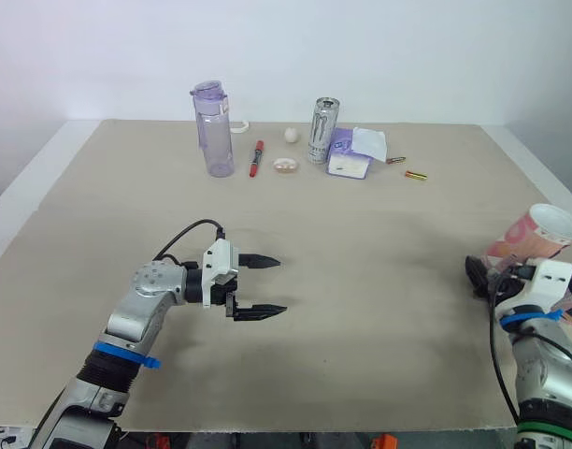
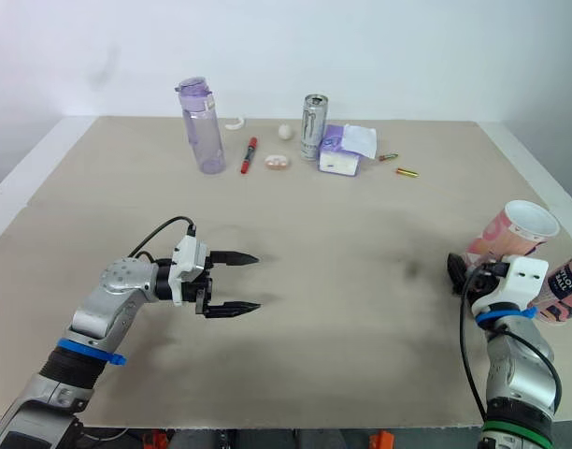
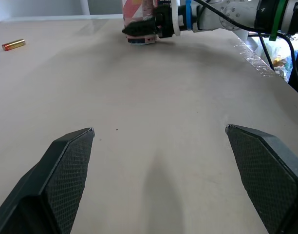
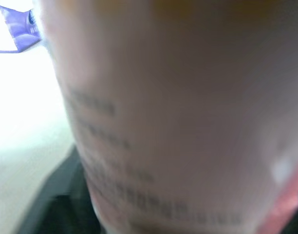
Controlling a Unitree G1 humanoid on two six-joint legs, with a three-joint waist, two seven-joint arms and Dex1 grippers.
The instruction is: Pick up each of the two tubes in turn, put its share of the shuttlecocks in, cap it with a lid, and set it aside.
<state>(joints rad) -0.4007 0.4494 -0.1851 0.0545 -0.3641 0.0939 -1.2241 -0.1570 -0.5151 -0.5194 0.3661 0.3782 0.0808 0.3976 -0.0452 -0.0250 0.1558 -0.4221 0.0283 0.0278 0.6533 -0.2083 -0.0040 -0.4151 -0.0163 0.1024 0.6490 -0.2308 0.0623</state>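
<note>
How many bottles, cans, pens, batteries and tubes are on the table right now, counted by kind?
Bottle: 1
Can: 1
Pen: 1
Batteries: 2
Tubes: 2
Total: 7

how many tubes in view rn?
2. The pink tube, open end up, is at the right edge of the table, beside the right gripper. The second tube is further right, cut off by the frame. More may be out of view.
</note>
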